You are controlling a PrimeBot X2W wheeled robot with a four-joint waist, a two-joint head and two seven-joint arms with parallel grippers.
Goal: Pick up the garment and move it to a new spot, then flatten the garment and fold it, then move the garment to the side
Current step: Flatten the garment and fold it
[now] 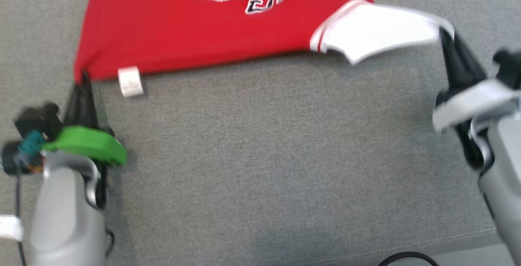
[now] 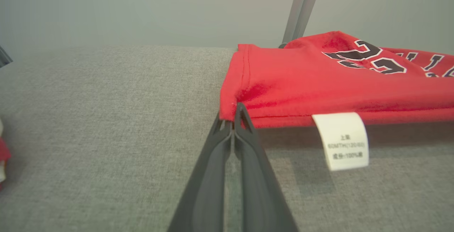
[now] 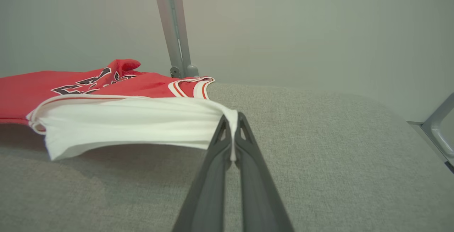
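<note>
Garment (image 1: 195, 34) looks soft, light, sagging between grips | left end effector (image 1: 84, 78) clamped on red hem corner (image 2: 227, 111) | right end effector (image 1: 445, 35) clamped on white sleeve tip (image 3: 232, 116)

matt red cloth garment (image 1: 195, 38) on rough grey woven fabric surface (image 1: 264, 156).

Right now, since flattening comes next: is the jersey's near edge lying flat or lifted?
Lifted: shadow beneath the jersey, pinched by left gripper and right gripper.

Red garment (image 1: 195, 34) — black numerals, white sleeve (image 1: 378, 30) — on grey cloth (image 1: 264, 156).
</note>
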